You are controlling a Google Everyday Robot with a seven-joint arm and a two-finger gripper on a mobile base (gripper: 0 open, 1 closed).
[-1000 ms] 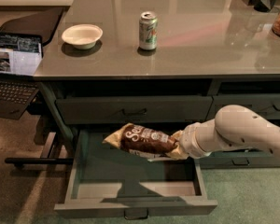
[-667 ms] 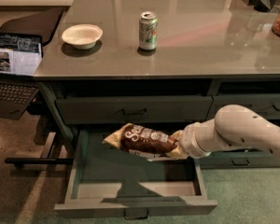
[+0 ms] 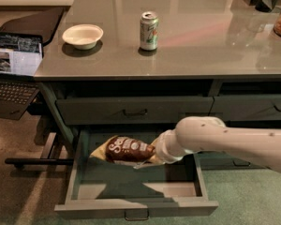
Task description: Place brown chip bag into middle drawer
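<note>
The brown chip bag (image 3: 127, 150) hangs lengthwise over the back of the open middle drawer (image 3: 136, 207), above its dark inner floor, where it casts a shadow. My gripper (image 3: 151, 157) comes in from the right on the white arm (image 3: 225, 142). It is shut on the bag's right end. The bag's brown panel with white lettering faces up. The drawer is pulled far out, and its bar handle (image 3: 136, 215) shows at the bottom edge.
A green-silver soda can (image 3: 149, 30) and a white bowl (image 3: 83, 35) stand on the grey countertop (image 3: 201, 46). The closed top drawer (image 3: 135, 110) is right above the arm. More closed drawers (image 3: 253, 107) are on the right. An open laptop (image 3: 14, 62) sits at the left.
The arm has reached further left and the bag has moved left and lower into the drawer. The can and bowl have not moved.
</note>
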